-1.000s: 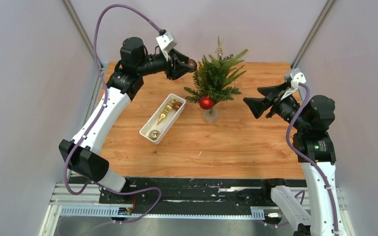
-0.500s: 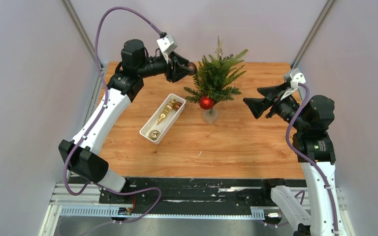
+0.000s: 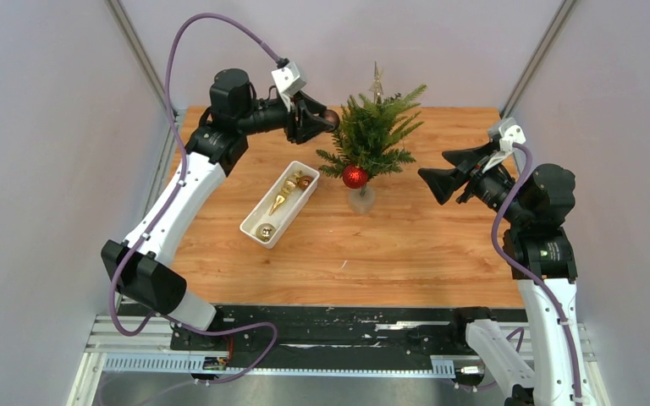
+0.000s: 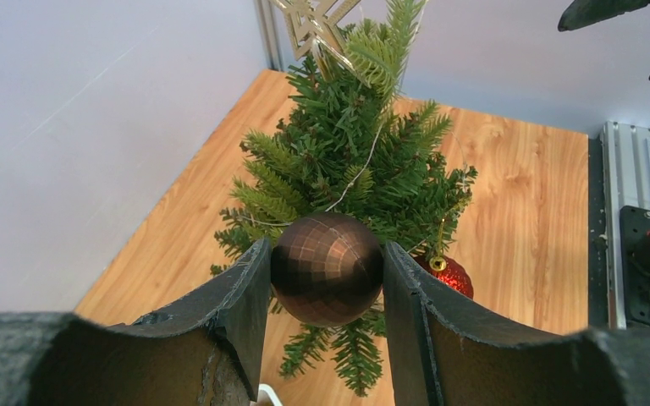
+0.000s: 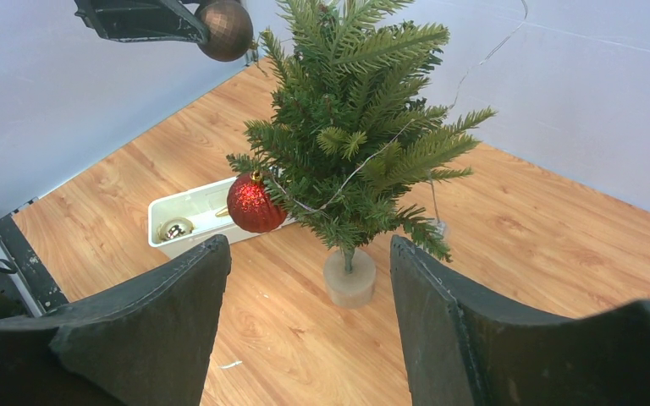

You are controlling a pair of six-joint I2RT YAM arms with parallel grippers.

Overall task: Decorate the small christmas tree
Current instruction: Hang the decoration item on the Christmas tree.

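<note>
The small christmas tree (image 3: 372,135) stands at the back middle of the table in a clear round base (image 3: 360,200). It carries a gold star (image 3: 377,83) on top and a red ball (image 3: 355,177) on a low front branch. My left gripper (image 3: 330,116) is shut on a brown faceted ball (image 4: 327,268) and holds it in the air just left of the tree's upper branches. My right gripper (image 3: 436,178) is open and empty, right of the tree, pointing at it. The tree (image 5: 351,144) and red ball (image 5: 256,204) show in the right wrist view.
A white tray (image 3: 254,224) with several gold ornaments lies left of the tree, slanted toward the front. Grey walls and metal posts close in the table on three sides. A thin string of wire hangs across the tree's branches (image 5: 347,178).
My left gripper has barely moved with the brown ball. The right arm has not moved.
</note>
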